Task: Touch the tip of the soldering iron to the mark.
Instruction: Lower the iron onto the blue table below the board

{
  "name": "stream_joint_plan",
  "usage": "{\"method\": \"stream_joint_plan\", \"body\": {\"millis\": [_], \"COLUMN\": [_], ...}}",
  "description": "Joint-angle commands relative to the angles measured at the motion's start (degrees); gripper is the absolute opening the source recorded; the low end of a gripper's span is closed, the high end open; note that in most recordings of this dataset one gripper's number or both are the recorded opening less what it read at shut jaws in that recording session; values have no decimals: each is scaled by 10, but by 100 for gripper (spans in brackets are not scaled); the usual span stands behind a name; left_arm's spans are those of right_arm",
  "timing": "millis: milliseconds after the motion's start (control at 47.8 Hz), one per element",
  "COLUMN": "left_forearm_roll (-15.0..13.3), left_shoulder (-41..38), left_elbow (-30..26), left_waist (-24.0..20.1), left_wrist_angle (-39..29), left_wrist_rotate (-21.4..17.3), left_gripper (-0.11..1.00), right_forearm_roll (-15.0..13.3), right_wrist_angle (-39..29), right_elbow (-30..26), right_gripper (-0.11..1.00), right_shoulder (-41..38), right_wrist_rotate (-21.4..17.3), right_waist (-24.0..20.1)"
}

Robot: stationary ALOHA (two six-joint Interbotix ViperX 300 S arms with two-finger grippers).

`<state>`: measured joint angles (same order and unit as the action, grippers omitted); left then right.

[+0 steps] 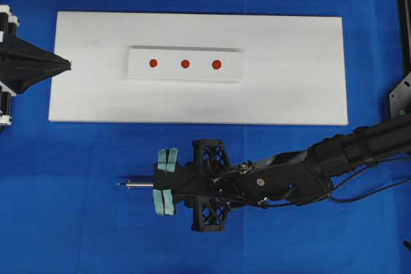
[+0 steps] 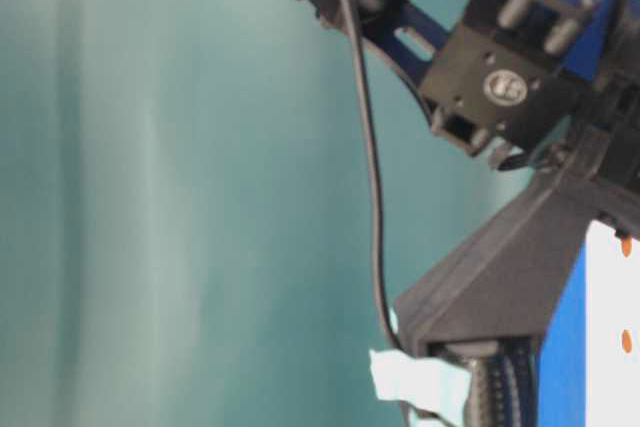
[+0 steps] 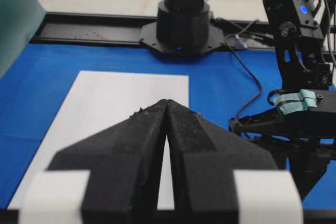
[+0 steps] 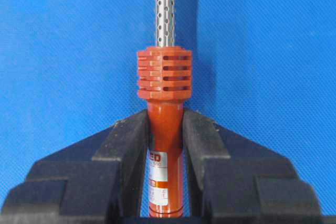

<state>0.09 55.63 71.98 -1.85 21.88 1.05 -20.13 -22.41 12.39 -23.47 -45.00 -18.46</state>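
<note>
A blue cloth point(image 1: 77, 222) is spread over the table, and a big white board point(image 1: 295, 81) is laid flat on it. A smaller white block point(image 1: 186, 51) is set in the middle of the board. Three red dots are seen in a row on the block, and the mark point(image 1: 185, 64) is the middle one.

The soldering iron point(image 4: 164, 129) is held by its orange-red handle in the right gripper point(image 4: 165, 124), with both black jaws pressed tight against it. In the overhead view, the right gripper point(image 1: 166, 181) is seen over the blue cloth, on the near side of the board and well apart from the mark. The thin metal shaft point(image 1: 140, 185) is pointed off to the left, level with the cloth, not toward the mark.

The left gripper point(image 3: 167, 104) is seen with its jaws pressed together and nothing between them. Its tip point(image 1: 68, 64) is placed at the left edge of the board, far left of the mark.
</note>
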Motion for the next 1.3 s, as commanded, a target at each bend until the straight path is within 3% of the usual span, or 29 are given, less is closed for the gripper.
{"method": "stream_joint_plan", "body": {"millis": [0,335,398,481,649,712,879,1277], "left_forearm_roll": [0,1,1,1,0,1,1,1], "left_shoulder": [-2,-2,-2,-2,-2,-2,-2,-2], "left_elbow": [-6,-6,-6,-5,-6,-5,-6,-6], "left_waist": [1,0,0,0,0,1,0,1], "left_wrist_angle": [3,3,3,3,3,3,3,3], "left_wrist_rotate": [-2,-2,-1,-1,-1,-1,-1,-1], "left_gripper": [0,0,0,0,0,0,0,0], "right_forearm_roll": [0,0,0,0,-10,-13,-14,-14], "right_wrist_angle": [11,8,8,5,-5,-10,-32,-171], "right_elbow": [-3,-2,-2,-3,-5,-5,-5,-11], "right_gripper": [6,7,11,30,82,93,82,83], "right_shoulder": [11,11,10,10,12,15,36,170], "right_wrist_rotate": [1,-1,-2,-3,-1,-1,2,18], "right_waist": [-2,1,1,2,2,3,4,1]}}
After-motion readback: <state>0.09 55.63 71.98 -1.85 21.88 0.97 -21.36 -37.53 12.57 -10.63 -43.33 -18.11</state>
